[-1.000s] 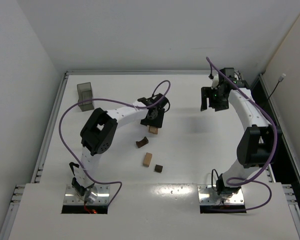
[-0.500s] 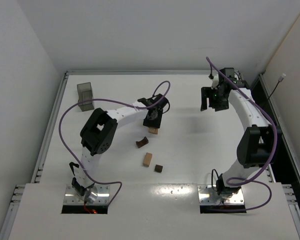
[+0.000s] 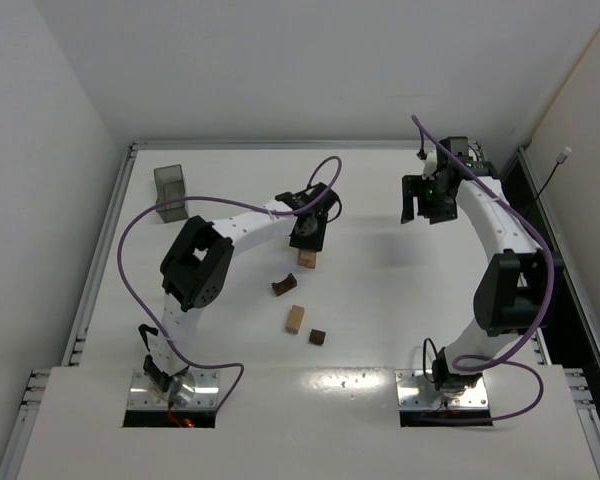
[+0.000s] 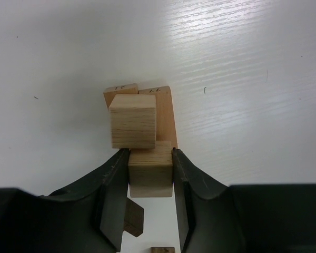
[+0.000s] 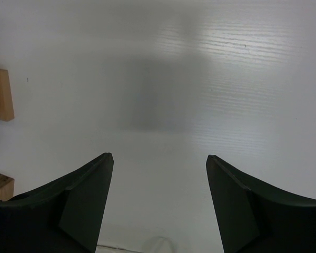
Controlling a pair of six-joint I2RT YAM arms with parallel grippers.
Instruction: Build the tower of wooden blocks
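The wood block tower (image 4: 160,108) is two light tan bars lying side by side on the table, with a tan cube (image 4: 132,126) on top. My left gripper (image 4: 150,155) is shut on a second tan cube (image 4: 150,174) right beside the first one; whether it rests on the bars I cannot tell. From above, the left gripper (image 3: 308,234) covers most of the stack (image 3: 307,260). My right gripper (image 5: 158,156) is open with nothing in it, hovering over bare table at the far right (image 3: 420,205).
A dark brown arch piece (image 3: 284,286), a tan block (image 3: 296,319) and a small dark cube (image 3: 318,337) lie loose nearer the bases. A translucent grey bin (image 3: 170,192) stands at the far left. A tan bar (image 5: 1,95) shows at the right wrist view's left edge.
The left gripper's fingers have closed onto the tan cube at the stack. The right arm has not moved.
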